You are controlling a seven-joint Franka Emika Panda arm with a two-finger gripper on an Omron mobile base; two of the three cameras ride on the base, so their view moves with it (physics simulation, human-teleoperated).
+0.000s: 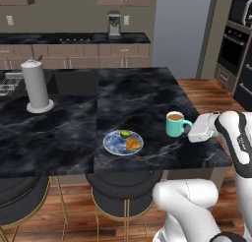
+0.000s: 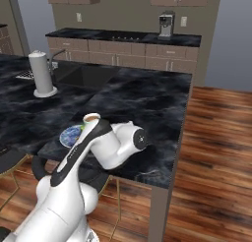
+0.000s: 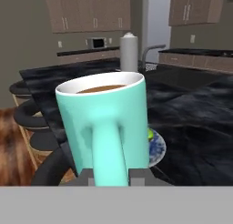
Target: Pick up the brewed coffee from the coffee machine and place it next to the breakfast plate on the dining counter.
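Brewed coffee [image 1: 174, 124]: teal mug, upright, brown liquid a little below the rim. It is held well above the dining counter [image 1: 133, 96], right of the breakfast plate [image 1: 123, 142] and apart from it.

Handle: faces the gripper [image 1: 193, 128]. In the hand view it runs straight down between the two dark fingertips [image 3: 134, 174].

Gripper: approaches from the counter's right edge, hand roughly level. The tips stand tight against both sides of the handle; I judge it clamped on the handle.

Breakfast plate: blue pattern, orange-brown food and a green piece, near the front edge of the counter. In the hand view its rim peeks out behind the mug.

Step in hand (judgement): setting the mug down beside the plate; task near its end.

How to do it well: lower straight, keep the mug level so nothing spills. Confirm the base is flat on the marble before letting go. Open the fingers gently, then back out along the handle's line so the mug is not dragged.

Risk: the handle grip is off-centre, so the mug could tip on release.

Surroundings: paper towel roll [image 1: 37, 85] stands well to the left; coffee machine [image 1: 114, 24] on the far worktop.
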